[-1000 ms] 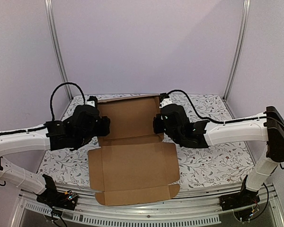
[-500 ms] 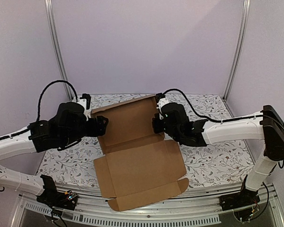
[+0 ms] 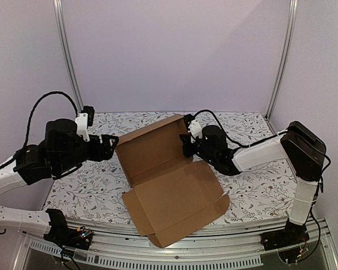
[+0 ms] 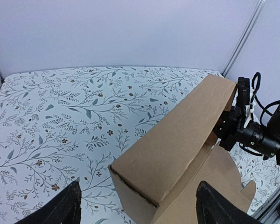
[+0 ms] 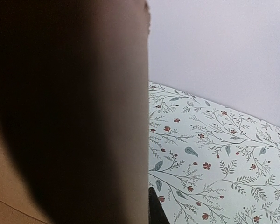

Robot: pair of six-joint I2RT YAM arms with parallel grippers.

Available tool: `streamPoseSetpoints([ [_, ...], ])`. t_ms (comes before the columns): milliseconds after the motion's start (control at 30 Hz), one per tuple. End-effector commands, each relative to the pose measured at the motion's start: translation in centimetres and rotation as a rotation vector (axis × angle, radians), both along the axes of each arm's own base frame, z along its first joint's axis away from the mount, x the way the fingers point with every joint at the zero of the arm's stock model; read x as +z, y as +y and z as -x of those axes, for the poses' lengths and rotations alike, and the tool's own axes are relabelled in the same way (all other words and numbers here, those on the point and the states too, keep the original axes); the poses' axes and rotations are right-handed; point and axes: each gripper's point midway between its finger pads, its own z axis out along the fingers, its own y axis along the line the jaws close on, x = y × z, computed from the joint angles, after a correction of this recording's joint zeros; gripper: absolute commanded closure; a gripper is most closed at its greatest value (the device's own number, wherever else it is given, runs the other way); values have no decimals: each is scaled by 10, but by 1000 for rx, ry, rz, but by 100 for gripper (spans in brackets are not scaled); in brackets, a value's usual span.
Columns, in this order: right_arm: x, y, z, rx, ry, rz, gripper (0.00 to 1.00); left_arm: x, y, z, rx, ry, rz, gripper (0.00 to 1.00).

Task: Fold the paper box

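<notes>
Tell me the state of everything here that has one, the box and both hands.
paper box: half folded, back wall raised, front panel and flaps lying flat.
left hand: open, at the box's left corner, not gripping it.
right hand: shut on the right end of the raised wall.

Soft even light; right wrist view half dark.

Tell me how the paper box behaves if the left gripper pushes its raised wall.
Probably light: the paper box is thin cardboard, so it may pivot about the right gripper, apparently pinching one end. The raised wall likely folds at its crease rather than resisting.
</notes>
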Motion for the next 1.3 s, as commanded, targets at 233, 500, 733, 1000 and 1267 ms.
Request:
streamPoseSetpoints([
  [233,-8,32,29,274,-190,-224,100,55,-37,-26,-162,-54,63,18],
  [500,-24,33,40,310,-170,-260,100,58,-101,-60,-330,7,68,22],
  [733,-39,38,45,315,-158,-201,100,29,-156,-85,-433,101,117,26],
  [1000,-57,44,44,310,-129,-126,100,1,-184,-107,-454,160,103,32],
  [1267,-68,46,41,303,-103,-89,100,-3,-196,-114,-475,179,88,79],
])
